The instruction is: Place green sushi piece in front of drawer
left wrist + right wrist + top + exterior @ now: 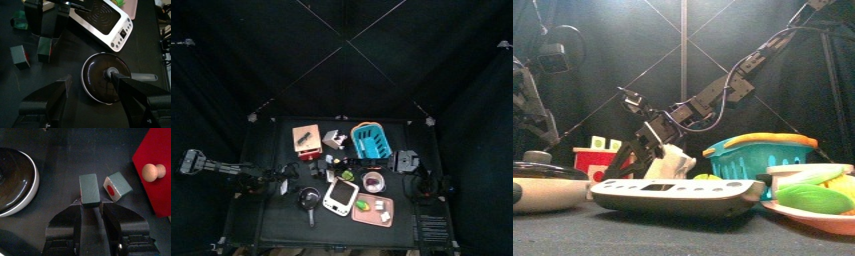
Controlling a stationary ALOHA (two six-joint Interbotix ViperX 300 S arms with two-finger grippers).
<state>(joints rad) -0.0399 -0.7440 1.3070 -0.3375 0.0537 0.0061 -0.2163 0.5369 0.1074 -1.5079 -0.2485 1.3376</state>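
Right tool [91,208] clamped on dark green block-shaped sushi piece [89,190], lower centre; red knobbed drawer front [153,170] right. Best lowered flat, clear of red-centred neighbour piece [117,184]. Left tool [93,95] wide, empty.

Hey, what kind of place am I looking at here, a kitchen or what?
Probably a robot test pen, not a kitchen: black curtains enclose a small black table. Two robot arms reach over toy items, such as a blue basket and a small red-fronted drawer.

Front: toy cooktop in the foreground, pan [543,186] left, blue basket [767,156] right, red drawer [596,159] behind, arm [714,92] reaching down mid-table.
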